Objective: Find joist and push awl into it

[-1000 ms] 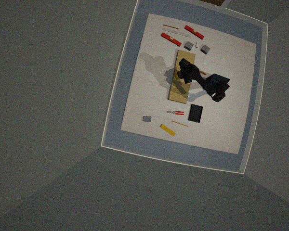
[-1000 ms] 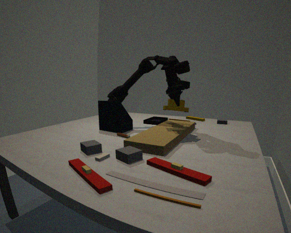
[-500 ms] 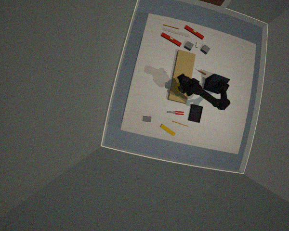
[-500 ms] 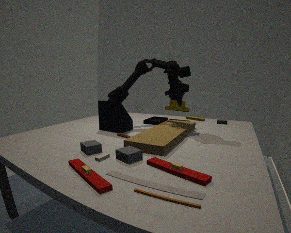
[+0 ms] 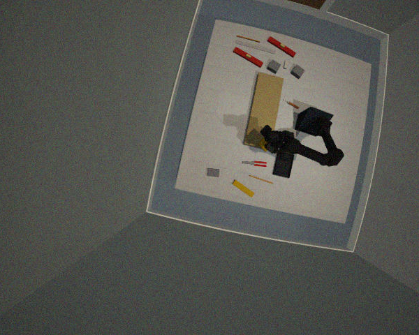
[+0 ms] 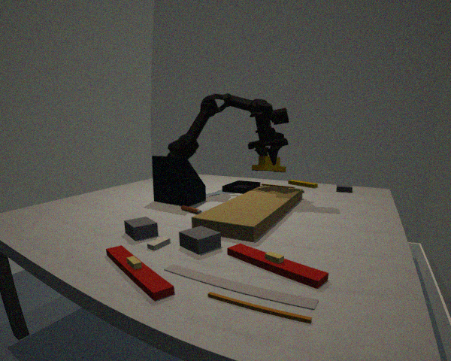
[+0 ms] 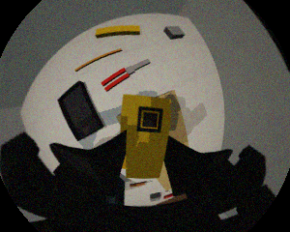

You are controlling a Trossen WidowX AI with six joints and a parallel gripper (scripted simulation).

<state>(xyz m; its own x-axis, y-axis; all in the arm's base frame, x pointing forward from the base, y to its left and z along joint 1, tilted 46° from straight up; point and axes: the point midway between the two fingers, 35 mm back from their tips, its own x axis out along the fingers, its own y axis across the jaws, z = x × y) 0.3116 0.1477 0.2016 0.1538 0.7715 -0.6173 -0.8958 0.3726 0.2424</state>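
My gripper (image 6: pixel 269 159) (image 7: pixel 144 133) is shut on the yellow stud finder (image 6: pixel 268 168) (image 7: pixel 144 157), which also shows in the top view (image 5: pixel 262 145). It holds the stud finder in the air, above the near-tray end of the floor panel (image 5: pixel 268 97) (image 6: pixel 233 211) (image 7: pixel 181 123). The black tray (image 5: pixel 283 165) (image 6: pixel 241 186) (image 7: pixel 81 111) lies on the table beside that end. The awl (image 5: pixel 293 104) (image 6: pixel 189 209), with its orange-brown handle, lies between the panel and the robot's base. The joist is hidden under the panel.
Red-handled pliers (image 5: pixel 259 162) (image 7: pixel 117 79), a thin stick (image 5: pixel 260 179) (image 7: pixel 101 57), a yellow bar (image 5: pixel 243 188) (image 6: pixel 302 183) (image 7: pixel 118 31) and a grey block (image 5: pixel 213 172) (image 6: pixel 344 189) (image 7: pixel 174 32) lie beyond the panel. Two grey blocks and two red levels (image 6: pixel 140 273) (image 6: pixel 278 265) lie at its other end.
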